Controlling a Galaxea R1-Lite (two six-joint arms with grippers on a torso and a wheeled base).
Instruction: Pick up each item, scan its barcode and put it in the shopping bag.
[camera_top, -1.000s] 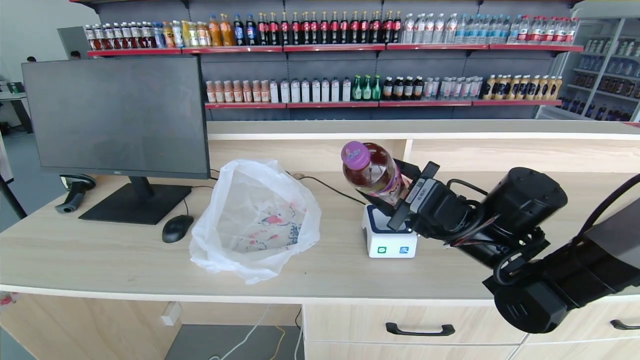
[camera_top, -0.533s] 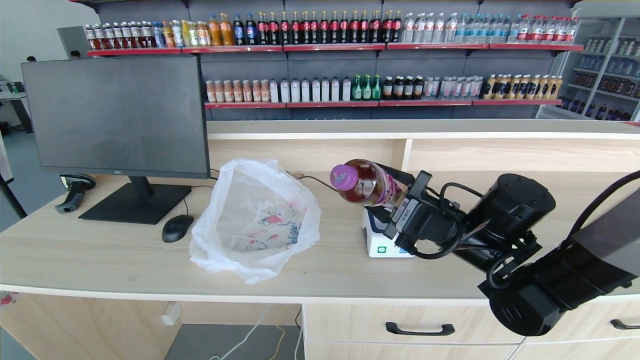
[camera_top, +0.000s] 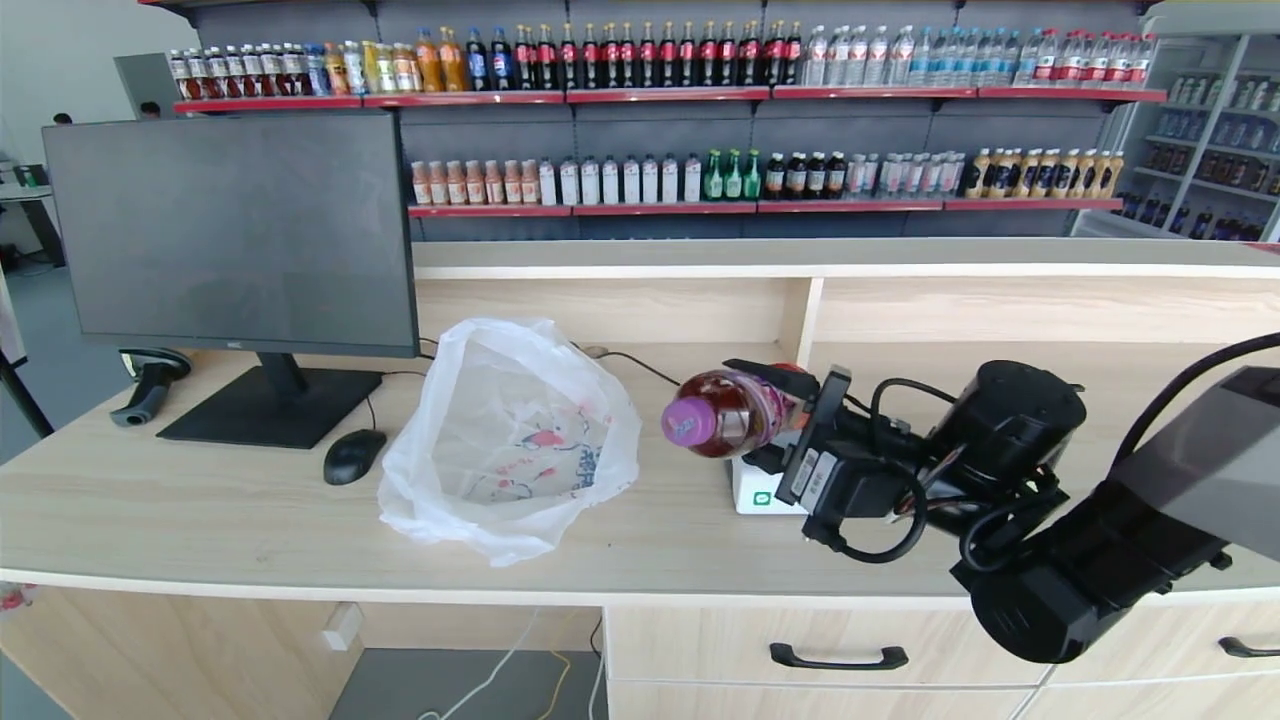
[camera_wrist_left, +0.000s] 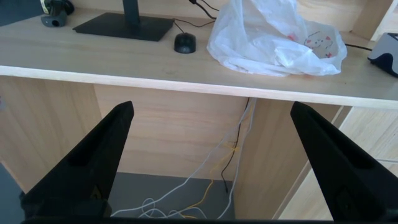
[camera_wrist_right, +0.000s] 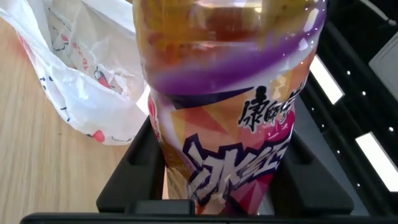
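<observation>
My right gripper (camera_top: 775, 405) is shut on a bottle (camera_top: 725, 412) of reddish drink with a purple cap and a purple label. The bottle lies almost level, cap pointing toward the shopping bag, just above the white scanner box (camera_top: 757, 488) on the counter. In the right wrist view the bottle (camera_wrist_right: 230, 93) sits between the black fingers (camera_wrist_right: 140, 165), with the bag (camera_wrist_right: 74, 93) beyond it. The white plastic shopping bag (camera_top: 510, 435) lies open on the counter to the left of the bottle. My left gripper (camera_wrist_left: 211, 168) hangs open below the counter's front edge (camera_wrist_left: 155, 78).
A monitor (camera_top: 232, 232) stands at the counter's left with a mouse (camera_top: 354, 456) and a handheld scanner (camera_top: 150, 382) beside it. A raised wooden ledge (camera_top: 820, 270) runs behind the counter. Drawers with black handles (camera_top: 838, 657) sit below the right front edge.
My right gripper has lowered and tipped the bottle from tilted upright to nearly level, bringing the cap down and left toward the bag. The bag has not moved.
</observation>
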